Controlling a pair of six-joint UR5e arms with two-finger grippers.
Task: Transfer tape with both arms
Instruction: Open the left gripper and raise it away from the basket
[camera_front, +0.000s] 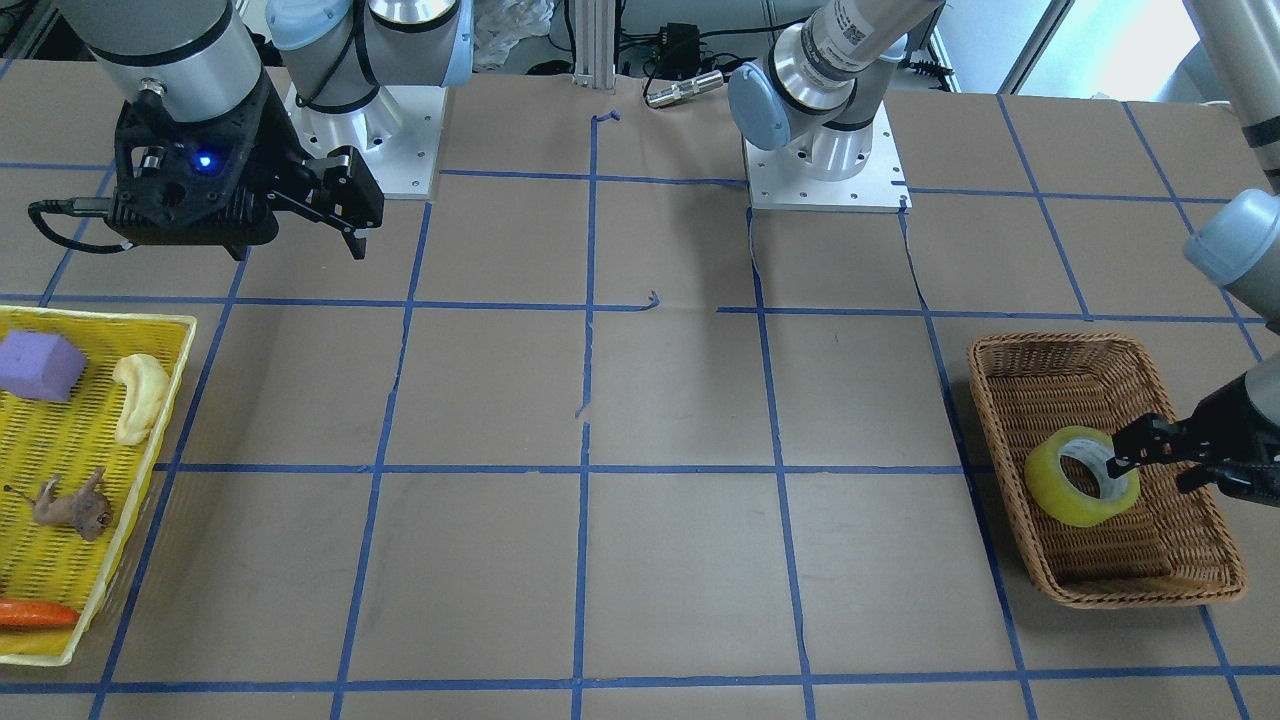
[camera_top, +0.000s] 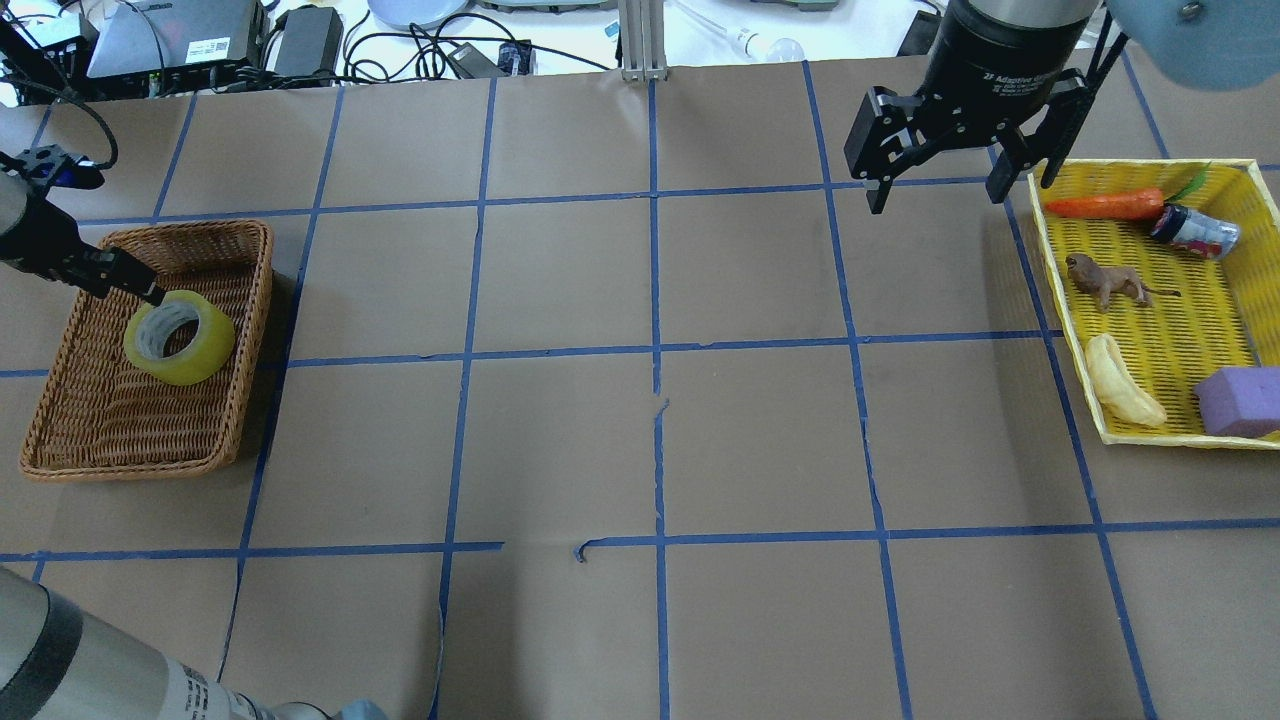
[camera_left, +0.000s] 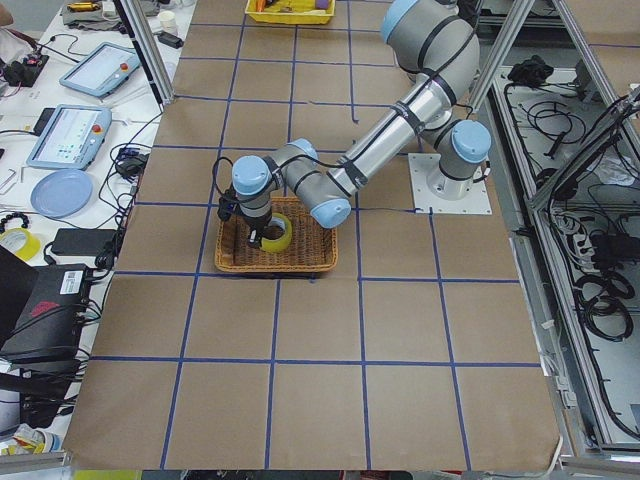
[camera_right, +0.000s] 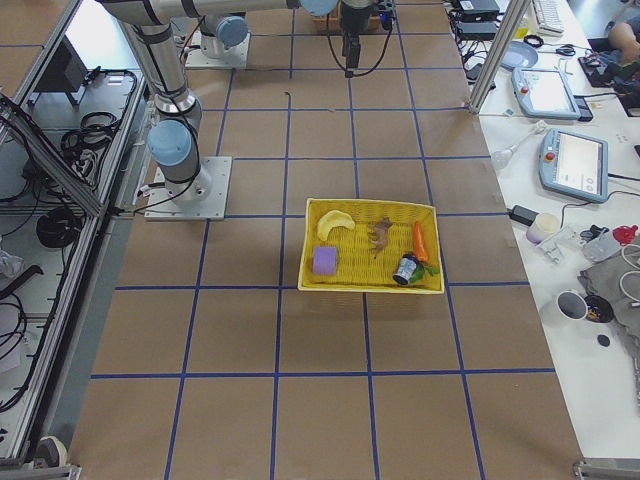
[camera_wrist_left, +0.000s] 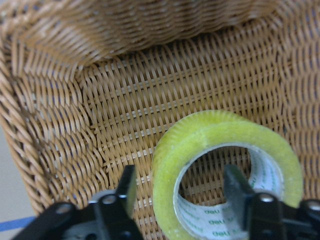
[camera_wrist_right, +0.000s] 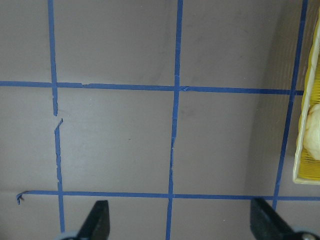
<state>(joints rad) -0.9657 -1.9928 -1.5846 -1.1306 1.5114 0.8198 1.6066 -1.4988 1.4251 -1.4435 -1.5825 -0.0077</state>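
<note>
The yellow tape roll (camera_front: 1075, 500) lies tilted in the brown wicker basket (camera_front: 1060, 358); it also shows in the overhead view (camera_top: 190, 355) and the left wrist view (camera_wrist_left: 200, 135). My left gripper (camera_front: 1125, 462) (camera_top: 150, 297) (camera_wrist_left: 180, 180) is open, raised above the basket. Both fingers are above the roll. My right gripper (camera_top: 938, 190) (camera_front: 345, 225) (camera_wrist_right: 180, 225) is open and empty. It hovers above the table beside the yellow tray (camera_top: 1110, 165), far from the tape.
The yellow tray (camera_front: 100, 318) holds a purple block (camera_front: 40, 365), a pale banana-like toy (camera_front: 140, 395), a brown animal figure (camera_front: 75, 505), a carrot (camera_front: 35, 613) and a small can (camera_top: 1195, 230). Blue tape lines grid the brown table. Cables and devices lie beyond its far edge.
</note>
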